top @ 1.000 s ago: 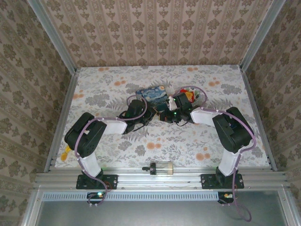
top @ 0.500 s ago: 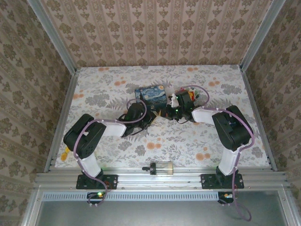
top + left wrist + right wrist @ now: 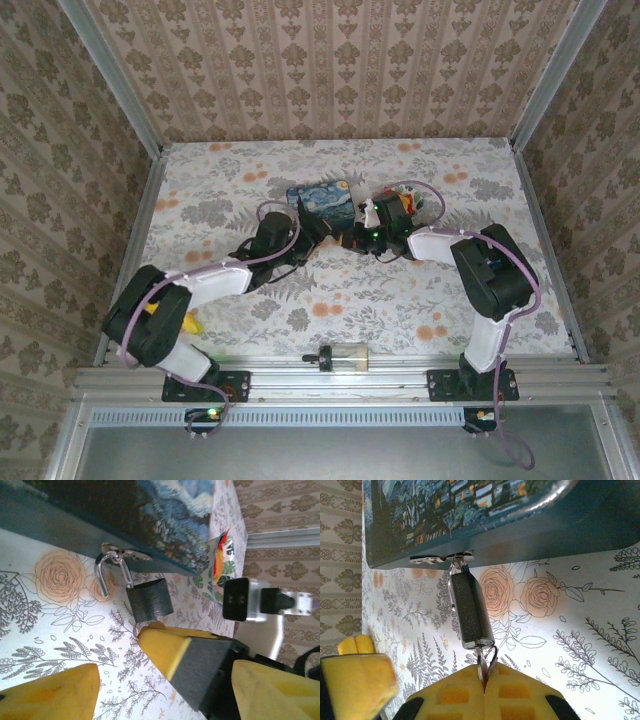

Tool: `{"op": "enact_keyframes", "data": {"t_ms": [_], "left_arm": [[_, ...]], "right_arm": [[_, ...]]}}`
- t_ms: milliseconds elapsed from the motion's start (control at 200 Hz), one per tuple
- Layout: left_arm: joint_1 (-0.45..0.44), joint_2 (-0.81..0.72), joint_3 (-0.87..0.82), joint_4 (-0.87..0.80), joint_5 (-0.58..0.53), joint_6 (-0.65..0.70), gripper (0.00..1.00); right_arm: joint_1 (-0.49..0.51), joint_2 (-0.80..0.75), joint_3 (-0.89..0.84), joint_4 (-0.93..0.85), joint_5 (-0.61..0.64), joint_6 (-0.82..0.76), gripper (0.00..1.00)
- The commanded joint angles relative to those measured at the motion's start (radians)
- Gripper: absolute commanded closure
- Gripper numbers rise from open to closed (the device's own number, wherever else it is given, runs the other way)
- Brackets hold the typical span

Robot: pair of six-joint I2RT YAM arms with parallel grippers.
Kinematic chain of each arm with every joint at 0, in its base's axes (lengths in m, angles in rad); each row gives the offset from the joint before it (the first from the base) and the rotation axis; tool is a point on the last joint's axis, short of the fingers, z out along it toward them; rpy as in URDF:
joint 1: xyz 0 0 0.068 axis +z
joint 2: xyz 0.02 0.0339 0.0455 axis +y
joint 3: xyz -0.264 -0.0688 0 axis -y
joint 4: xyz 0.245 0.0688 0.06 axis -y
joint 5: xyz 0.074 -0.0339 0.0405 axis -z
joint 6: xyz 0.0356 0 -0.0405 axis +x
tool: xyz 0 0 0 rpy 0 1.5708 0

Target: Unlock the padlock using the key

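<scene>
Left end effector (image 3: 318, 232) has opened beside padlock (image 3: 470, 610), right end effector (image 3: 483, 681) clamped on key (image 3: 483, 668)

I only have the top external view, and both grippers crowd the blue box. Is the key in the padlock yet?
Observer: Yes, the key sits in the bottom end of the padlock, pinched by the right gripper.
Operator: And the left gripper?
Observer: Open, fingers wide apart, holding nothing.
Operator: Is the shackle free?
Observer: It hangs through the hasp on the blue box; one leg looks to end outside the padlock.
</scene>
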Motion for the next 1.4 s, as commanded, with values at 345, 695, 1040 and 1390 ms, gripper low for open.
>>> {"op": "enact_keyframes", "data": {"t_ms": [345,695,1040,1390], "left_arm": [[0.088,-0.252,0.044,-0.337,-0.217,0.292,0.0],[0.178,-0.28,0.023,-0.316,-0.162,0.323,0.0],[0.2,-0.207,0.128,-0.411,-0.144,0.435,0.0],[0.284,-0.176,0.112,-0.35,-0.077,0.415,0.0]], "right_arm": [[0.025,0.008,0.02,-0.092,0.1,-0.092,0.83],[0.06,-0.034,0.011,-0.174,0.185,-0.117,0.74],[0.117,-0.089,0.08,-0.366,0.358,-0.159,0.6],[0.235,0.031,0.291,-0.572,0.616,-0.227,0.45]]}}
